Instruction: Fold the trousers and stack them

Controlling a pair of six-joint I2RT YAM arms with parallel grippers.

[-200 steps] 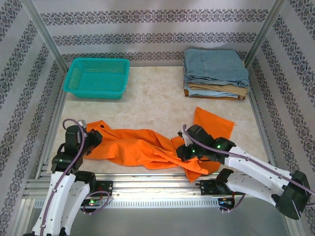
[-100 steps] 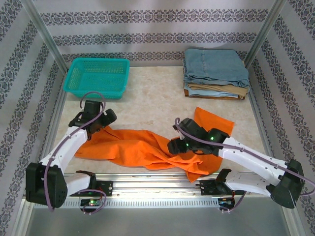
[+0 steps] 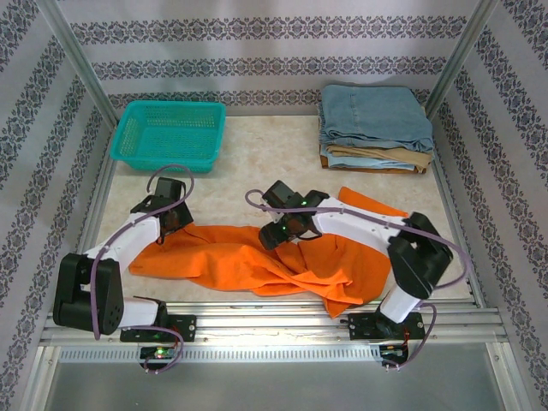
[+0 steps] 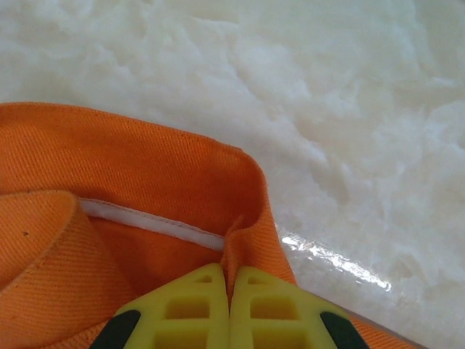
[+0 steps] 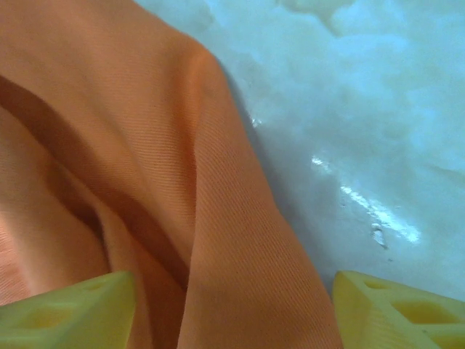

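Two arms shift to the far edge: my left gripper (image 3: pixel 164 228) has shifted slightly at the far left end of the orange trousers (image 3: pixel 231 261). It is now clamped tight on a folded edge of the cloth. My right gripper (image 3: pixel 274 235) has left the near side of the heap for the far edge of its crumpled middle. Its jaws stand apart astride a ridge of fabric, gripping nothing yet. The trousers lie rumpled along the near side of the surface (image 3: pixel 274 167), their right part close to the folded stack (image 3: pixel 374 128) at the far right. Once the right gripper closes, spreading the cloth flat looks likely to be the next step.
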